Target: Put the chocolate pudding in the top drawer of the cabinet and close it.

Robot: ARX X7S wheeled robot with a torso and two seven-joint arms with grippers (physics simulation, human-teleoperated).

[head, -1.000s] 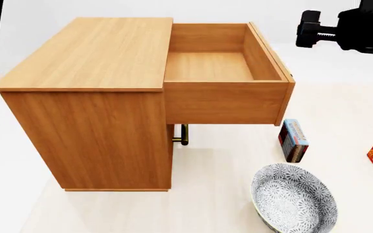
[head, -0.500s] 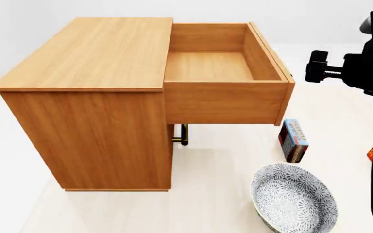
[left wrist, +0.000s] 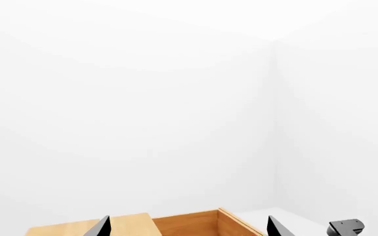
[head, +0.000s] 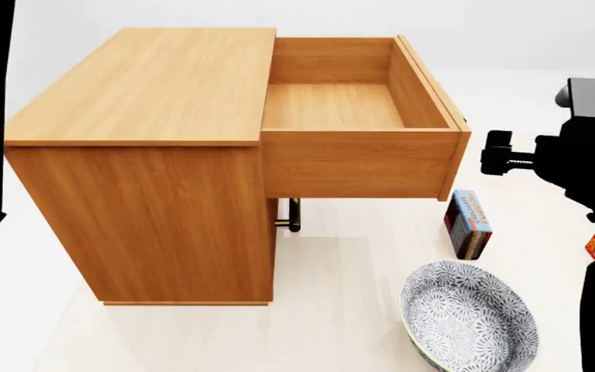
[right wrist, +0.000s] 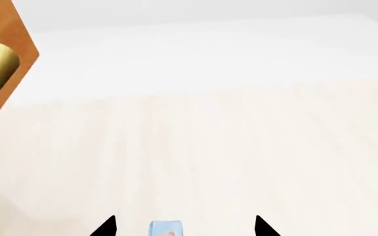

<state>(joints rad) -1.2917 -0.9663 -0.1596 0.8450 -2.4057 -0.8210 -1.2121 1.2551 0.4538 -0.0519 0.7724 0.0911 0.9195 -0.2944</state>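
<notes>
Pudding box (head: 469,223) stands on the floor below the top drawer's (head: 359,105) front corner, beneath the right end effector (right wrist: 183,227), whose fingertips are spread apart.

High head view over cabinet (head: 142,155)

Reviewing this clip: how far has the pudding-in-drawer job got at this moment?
Done: the top drawer of the cabinet stands pulled out and empty. In hand: the right gripper, open and holding nothing, hangs over the chocolate pudding, which stands on the floor beside the patterned bowl. Left: grasping the pudding, placing it in the drawer, closing it.
</notes>
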